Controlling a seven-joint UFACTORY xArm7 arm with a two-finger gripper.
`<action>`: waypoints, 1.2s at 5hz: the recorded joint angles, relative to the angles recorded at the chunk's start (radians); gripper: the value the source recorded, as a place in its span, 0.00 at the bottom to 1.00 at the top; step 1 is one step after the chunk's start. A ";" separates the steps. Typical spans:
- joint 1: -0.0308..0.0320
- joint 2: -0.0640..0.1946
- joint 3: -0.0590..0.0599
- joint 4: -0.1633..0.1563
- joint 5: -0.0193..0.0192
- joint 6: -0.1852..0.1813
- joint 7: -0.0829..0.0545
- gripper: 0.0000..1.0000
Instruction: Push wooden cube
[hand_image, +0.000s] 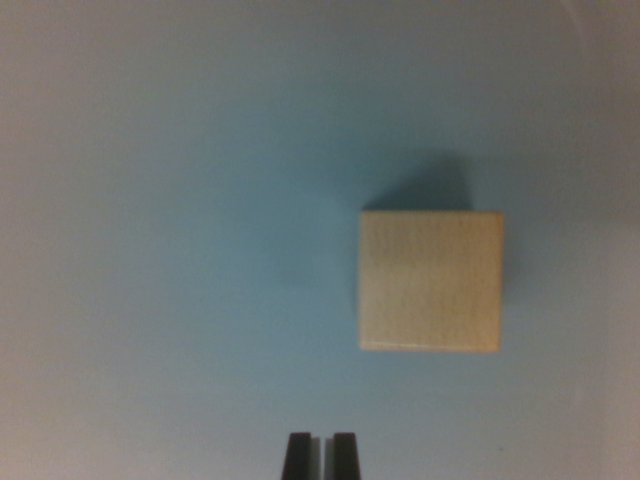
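The unmarked wooden cube (430, 280) lies apart from the hand (320, 455), nearly closed and empty.

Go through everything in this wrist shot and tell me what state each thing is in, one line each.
wooden cube: flat on the surface, free, nothing touching it, right of centre in the wrist view.
gripper: fingertips nearly together, holding nothing, clear of the cube at the bottom edge.
blue surface: bare except for the cube.

A bare test bench, lab-like by its look: a plain blue-grey worktop (150, 200) fills the frame (no walls or furniture show), evenly lit toward twelve o'clock.
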 joint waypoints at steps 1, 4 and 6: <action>0.0000 0.000 0.000 0.000 0.0000 0.000 0.000 0.00; -0.0119 0.038 -0.017 -0.042 0.0075 -0.069 -0.036 0.00; -0.0165 0.053 -0.024 -0.058 0.0104 -0.096 -0.050 0.00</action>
